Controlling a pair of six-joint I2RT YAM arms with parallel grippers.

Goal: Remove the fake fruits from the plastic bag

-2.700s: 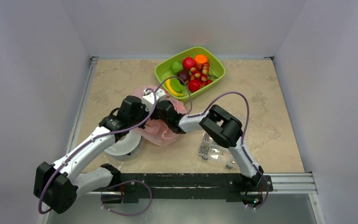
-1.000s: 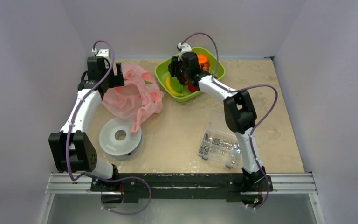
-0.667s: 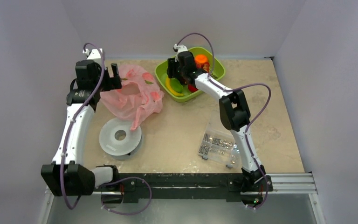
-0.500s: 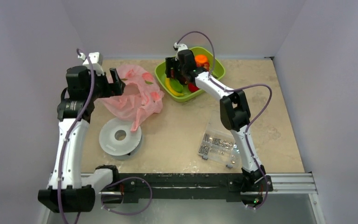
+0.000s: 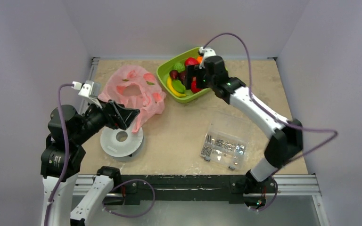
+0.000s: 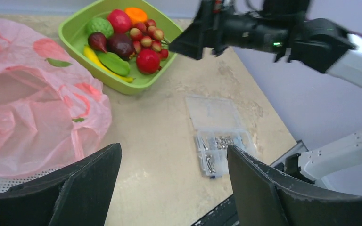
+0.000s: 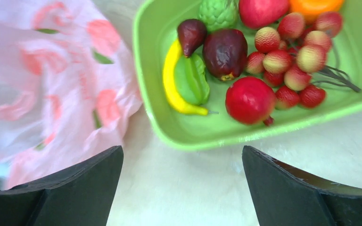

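Note:
The pink plastic bag lies slack and crumpled at the back left of the table, also in the left wrist view and the right wrist view. Only its printed red and green pattern shows on it. The fake fruits are piled in a green basket: a banana, a red round fruit, a dark purple one and several small berries. My right gripper hangs open and empty over the basket's near rim. My left gripper is open and empty, raised near the bag's front edge.
A white spool lies just in front of the bag, under my left gripper. A clear plastic box of small metal parts sits at the near right. The metal rail with the arm bases runs along the near edge.
My left arm has swung back from the bag's far left edge toward the near side. My right gripper has opened wide and drawn back to the right over the basket.

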